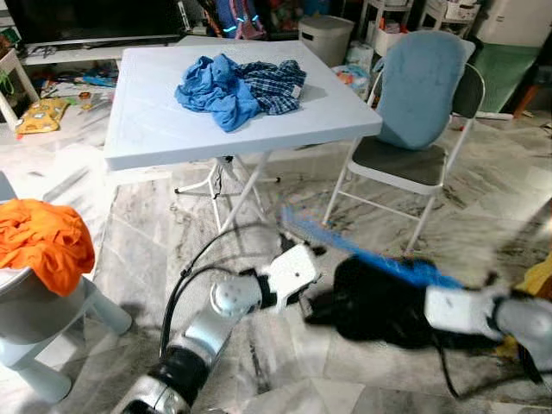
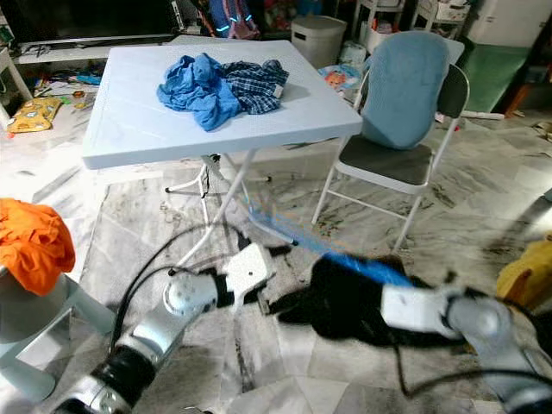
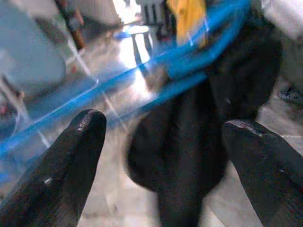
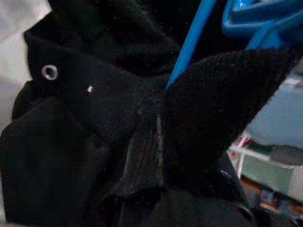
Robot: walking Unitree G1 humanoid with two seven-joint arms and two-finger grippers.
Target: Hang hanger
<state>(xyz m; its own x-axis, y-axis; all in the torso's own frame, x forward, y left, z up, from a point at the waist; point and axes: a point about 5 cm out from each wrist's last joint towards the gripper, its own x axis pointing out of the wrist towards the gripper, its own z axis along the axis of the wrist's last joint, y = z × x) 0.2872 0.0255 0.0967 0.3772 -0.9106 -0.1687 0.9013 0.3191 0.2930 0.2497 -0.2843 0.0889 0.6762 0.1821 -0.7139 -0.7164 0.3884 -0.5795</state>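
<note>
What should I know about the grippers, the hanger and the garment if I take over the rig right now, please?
Left gripper: open, fingers spread, facing the black garment, holding nothing.
Right gripper: buried in the black garment; finger state unclear.
Blue hanger: only partly in the garment, one end sticking out, low over the marble floor, blurred by motion.
Done: garment and hanger are together.
Left: hanging it up; no rail is visible.

We see blue clothes [image 1: 237, 86] piled on white table [image 1: 155, 121], folding chair [image 1: 414, 129] beside it, orange cloth [image 1: 43, 241] on a stool [image 1: 34, 319].
</note>
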